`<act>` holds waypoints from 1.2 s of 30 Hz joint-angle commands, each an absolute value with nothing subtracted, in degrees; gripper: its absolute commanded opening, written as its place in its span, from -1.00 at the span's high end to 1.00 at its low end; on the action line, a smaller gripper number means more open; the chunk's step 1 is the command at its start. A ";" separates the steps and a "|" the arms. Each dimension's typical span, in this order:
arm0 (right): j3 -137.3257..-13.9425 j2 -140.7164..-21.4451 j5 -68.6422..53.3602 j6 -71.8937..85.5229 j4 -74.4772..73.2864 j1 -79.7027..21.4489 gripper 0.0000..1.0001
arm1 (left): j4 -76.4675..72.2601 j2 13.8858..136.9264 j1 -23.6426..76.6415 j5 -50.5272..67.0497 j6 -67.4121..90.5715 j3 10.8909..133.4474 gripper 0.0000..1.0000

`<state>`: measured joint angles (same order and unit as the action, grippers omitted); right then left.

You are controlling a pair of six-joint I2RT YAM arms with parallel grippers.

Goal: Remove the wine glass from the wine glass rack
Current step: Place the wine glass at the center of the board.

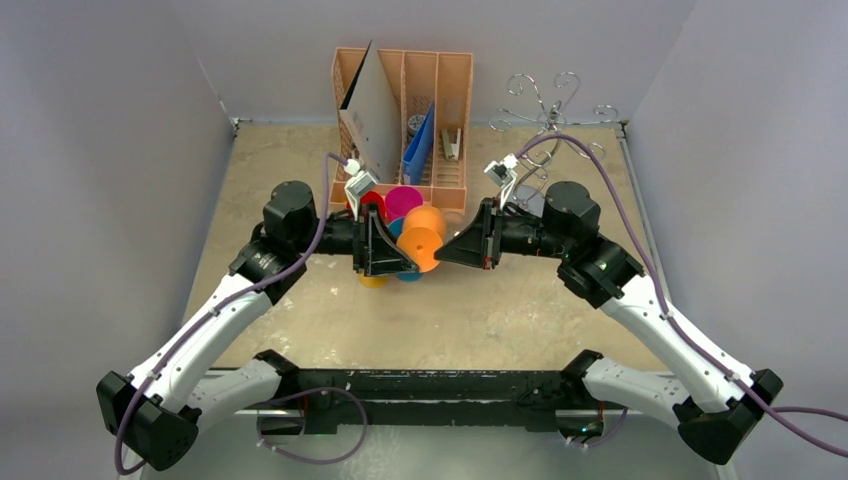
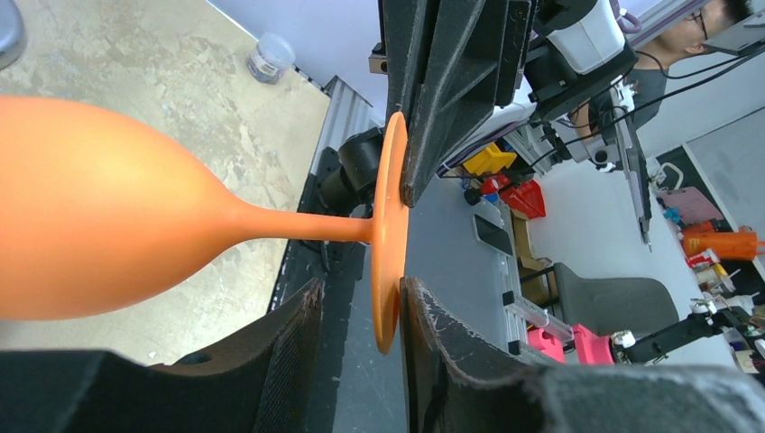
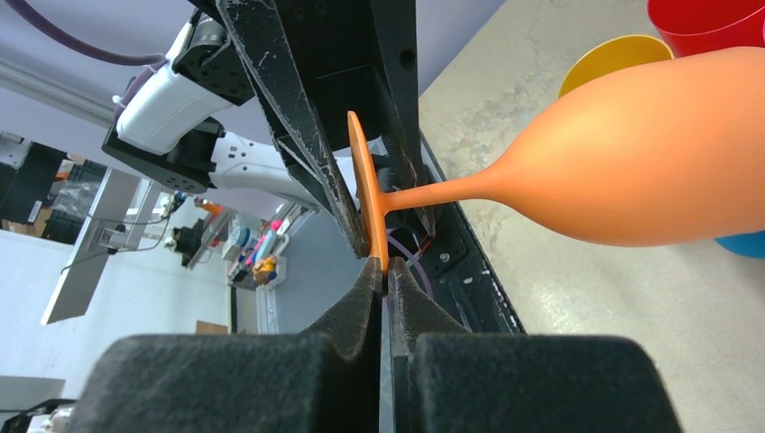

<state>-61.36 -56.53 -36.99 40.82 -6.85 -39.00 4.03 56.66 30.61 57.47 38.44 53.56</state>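
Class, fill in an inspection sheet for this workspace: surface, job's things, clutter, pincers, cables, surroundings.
Surface: mottled tan tabletop.
Job's things: orange wine glass off the wine glass rack, held sideways.
Clutter: peach organiser, coloured cups.
Pincers: right pincer shut on the glass foot; left pincer open astride it.
Cables: purple cables along both arms.
Surroundings: grey walls; person beyond the table.

You've got 1 orange wine glass (image 3: pixel 649 153), 1 wire wine glass rack (image 1: pixel 547 120), 1 peach desk organiser (image 1: pixel 452 80) w/ 1 blue folder (image 1: pixel 420 145). Cups: 1 red cup (image 3: pixel 713 23), 1 pink cup (image 1: pixel 404 201), 1 yellow cup (image 3: pixel 604 63), 1 blue cup (image 3: pixel 744 245). Pile's partly hidden, so min. 4.
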 commanded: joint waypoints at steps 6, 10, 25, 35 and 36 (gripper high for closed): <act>-62.84 -57.14 -41.01 40.30 -3.16 -39.25 1.00 | -5.71 57.90 31.02 56.96 42.75 54.50 0.54; -62.72 -57.18 -41.64 40.54 -2.67 -39.35 1.00 | -7.19 57.85 31.08 56.98 43.24 54.08 1.00; -73.72 -53.17 -25.02 33.15 -17.64 -39.20 -0.31 | -8.44 48.05 31.11 62.02 28.30 51.13 1.00; -72.88 -58.40 -32.22 42.16 -19.52 -29.70 -0.56 | 2.85 41.07 31.01 66.93 4.12 49.42 1.00; -71.14 -59.19 -39.80 46.63 -13.23 -26.11 -0.57 | 4.84 40.85 31.04 66.59 1.89 49.58 1.00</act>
